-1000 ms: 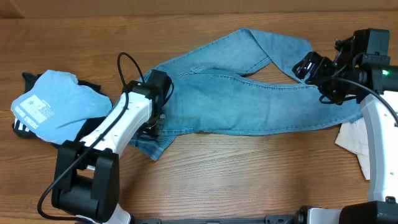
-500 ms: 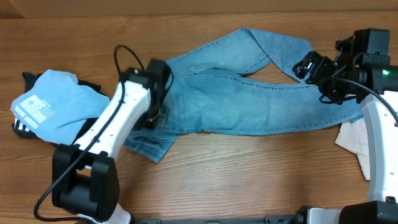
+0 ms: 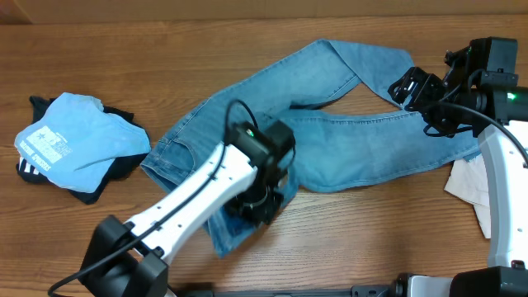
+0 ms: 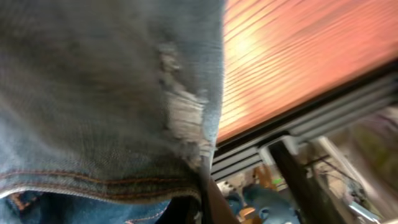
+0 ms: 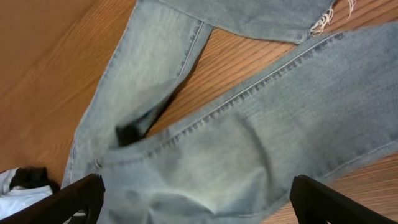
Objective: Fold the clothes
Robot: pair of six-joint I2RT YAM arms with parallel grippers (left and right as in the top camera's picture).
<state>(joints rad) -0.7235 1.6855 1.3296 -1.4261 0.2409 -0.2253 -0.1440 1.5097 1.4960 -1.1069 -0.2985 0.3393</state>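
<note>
Two legs of light-blue jeans (image 3: 363, 144) lie lengthwise across wooden desk (image 3: 371, 239): waist low-centre, hems toward right edge, upper leg angling up-right. Left pincer (image 3: 257, 210) clamped tight on waist end. Right pincer (image 3: 410, 87) spread wide over leg ends, empty. Sky-blue shirt (image 3: 74, 136) atop black garment (image 3: 107, 175) far left; cream-white garment (image 3: 469, 186) far right.

Left wrist: blurred denim fills view, worn frayed patch, orange stitching, desk beyond.

Right wrist: fingers (image 5: 74, 196) wide apart above pale legs, frayed hem (image 5: 323, 22) top right.
</note>
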